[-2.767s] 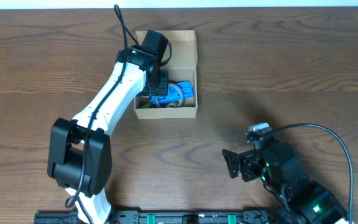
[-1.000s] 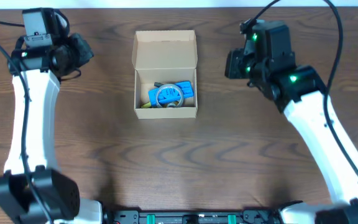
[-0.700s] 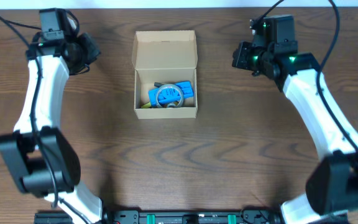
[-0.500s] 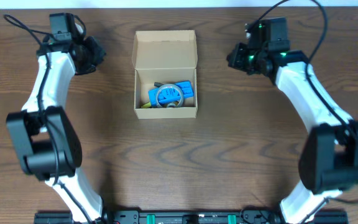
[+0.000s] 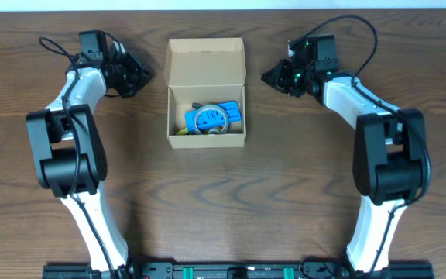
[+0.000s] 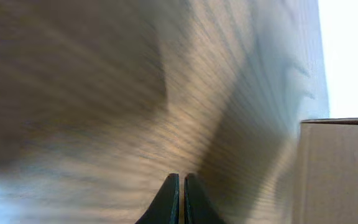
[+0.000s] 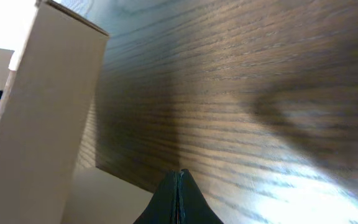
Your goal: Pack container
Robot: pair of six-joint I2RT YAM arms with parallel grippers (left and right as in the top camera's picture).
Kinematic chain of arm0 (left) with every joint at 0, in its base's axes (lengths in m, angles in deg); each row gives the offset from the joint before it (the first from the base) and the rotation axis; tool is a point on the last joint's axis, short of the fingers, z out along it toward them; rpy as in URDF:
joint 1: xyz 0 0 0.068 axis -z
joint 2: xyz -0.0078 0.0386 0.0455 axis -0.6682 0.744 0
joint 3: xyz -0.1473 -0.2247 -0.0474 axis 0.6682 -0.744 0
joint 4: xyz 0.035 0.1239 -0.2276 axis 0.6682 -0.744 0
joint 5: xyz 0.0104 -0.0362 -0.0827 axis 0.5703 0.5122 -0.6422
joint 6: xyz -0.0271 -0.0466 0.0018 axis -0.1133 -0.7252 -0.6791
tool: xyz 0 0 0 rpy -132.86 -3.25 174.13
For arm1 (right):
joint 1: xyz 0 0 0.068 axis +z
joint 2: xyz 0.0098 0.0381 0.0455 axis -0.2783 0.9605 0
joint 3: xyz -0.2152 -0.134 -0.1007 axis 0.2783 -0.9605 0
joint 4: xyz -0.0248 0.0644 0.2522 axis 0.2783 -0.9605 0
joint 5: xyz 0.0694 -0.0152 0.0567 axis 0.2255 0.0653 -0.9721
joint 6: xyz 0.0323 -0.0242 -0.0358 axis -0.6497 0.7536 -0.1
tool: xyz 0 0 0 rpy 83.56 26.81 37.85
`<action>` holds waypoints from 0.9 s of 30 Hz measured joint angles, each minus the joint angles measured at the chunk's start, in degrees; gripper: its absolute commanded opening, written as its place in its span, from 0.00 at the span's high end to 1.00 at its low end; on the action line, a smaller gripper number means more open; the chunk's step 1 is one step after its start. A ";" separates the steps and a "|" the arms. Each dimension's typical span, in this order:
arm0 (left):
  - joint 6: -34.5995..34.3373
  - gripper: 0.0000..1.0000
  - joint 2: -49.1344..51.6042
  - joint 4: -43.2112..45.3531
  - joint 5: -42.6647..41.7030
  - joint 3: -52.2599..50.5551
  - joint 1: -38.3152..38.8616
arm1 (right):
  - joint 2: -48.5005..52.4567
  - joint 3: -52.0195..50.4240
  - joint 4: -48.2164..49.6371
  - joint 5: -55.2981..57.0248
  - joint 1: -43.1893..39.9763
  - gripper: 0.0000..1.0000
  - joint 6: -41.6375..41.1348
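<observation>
The container [image 5: 206, 138] is a tan cardboard box that stands open at the table's back middle, its flap lid [image 5: 206, 59] raised at the far side. Inside lie a blue packet [image 5: 217, 115] and some small pieces. My left gripper [image 5: 146, 76] is shut and empty, pointing at the lid from the left with a small gap. My right gripper [image 5: 266, 77] is shut and empty too, pointing at it from the right. In the left wrist view the closed gripper [image 6: 180, 180] faces the box wall [image 6: 340, 174]. In the right wrist view the closed gripper [image 7: 180, 174] is near the box [image 7: 42, 130].
Brown wooden table [image 5: 223, 201] all around the box. The table's far edge [image 5: 223, 8] runs just behind the lid and both grippers. Both arms reach up the left and right sides from the front rail.
The left arm left the box, swung out left, then came back toward the lid. The right arm came down from the front right and closed in from the right. Both grippers closed.
</observation>
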 measured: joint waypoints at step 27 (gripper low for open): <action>-5.31 0.95 3.48 10.29 -20.41 0.00 0.00 | 7.10 1.88 19.12 -5.53 5.60 0.99 -9.62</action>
